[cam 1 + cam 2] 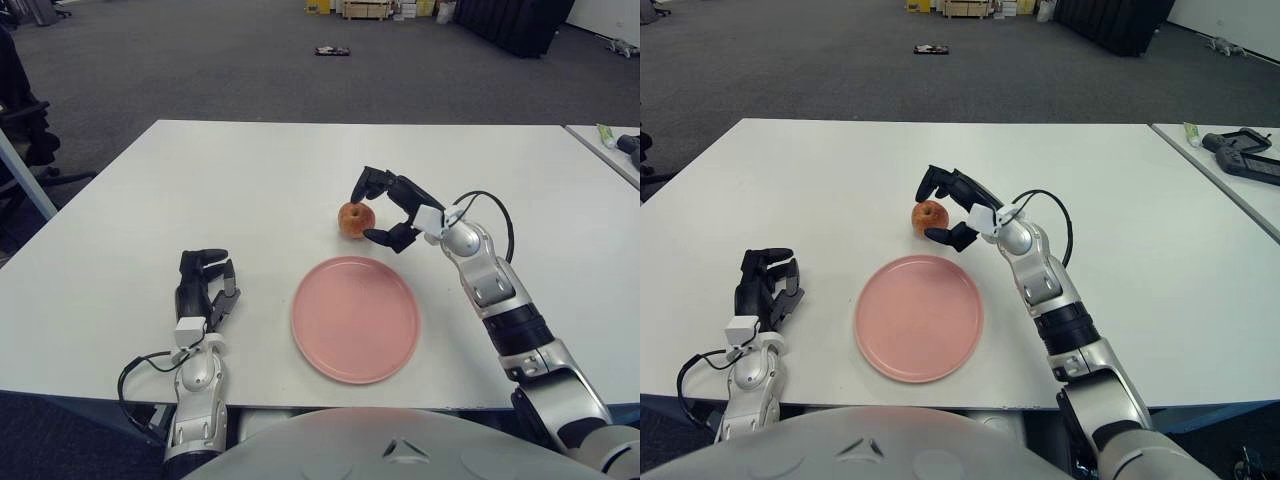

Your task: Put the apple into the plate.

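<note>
Both head-mounted eyes look forward and down from close above the white counter (250, 180), side by side, sharing nearly the whole scene.
</note>
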